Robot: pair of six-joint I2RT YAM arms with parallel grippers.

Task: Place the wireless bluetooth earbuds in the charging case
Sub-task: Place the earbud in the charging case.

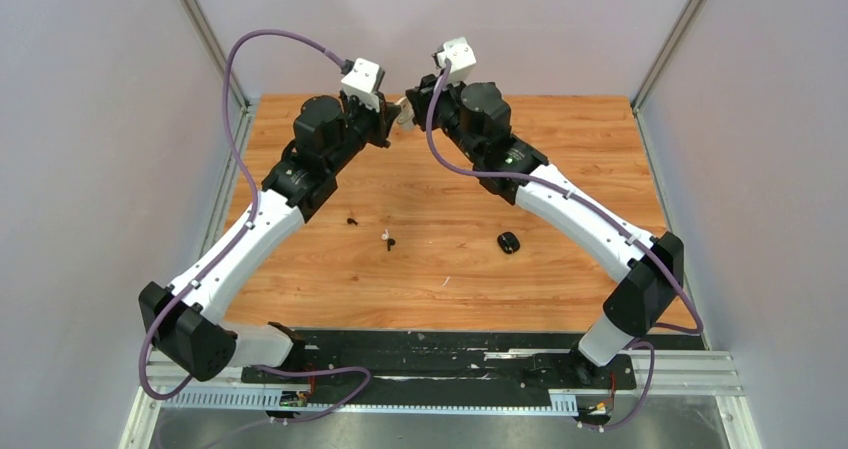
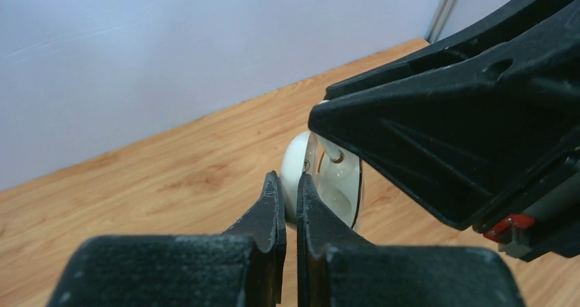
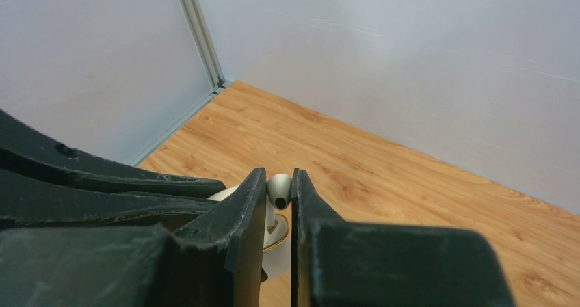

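Observation:
My left gripper [image 1: 387, 121] [image 2: 288, 185] is shut on the edge of an open white charging case [image 2: 338, 184], held above the far middle of the table. My right gripper [image 1: 413, 104] [image 3: 279, 178] is shut on a white earbud [image 3: 279, 191] right over the open case [image 3: 277, 233]. In the left wrist view the earbud's stem [image 2: 333, 153] reaches into the case. On the table lie a black earbud [image 1: 352, 220], a white earbud [image 1: 384, 235] and another black earbud [image 1: 390, 244].
A black charging case [image 1: 509, 241], closed, lies on the wooden table [image 1: 560, 139] right of the loose earbuds. Grey walls stand close on the left, right and far sides. The two grippers are tip to tip.

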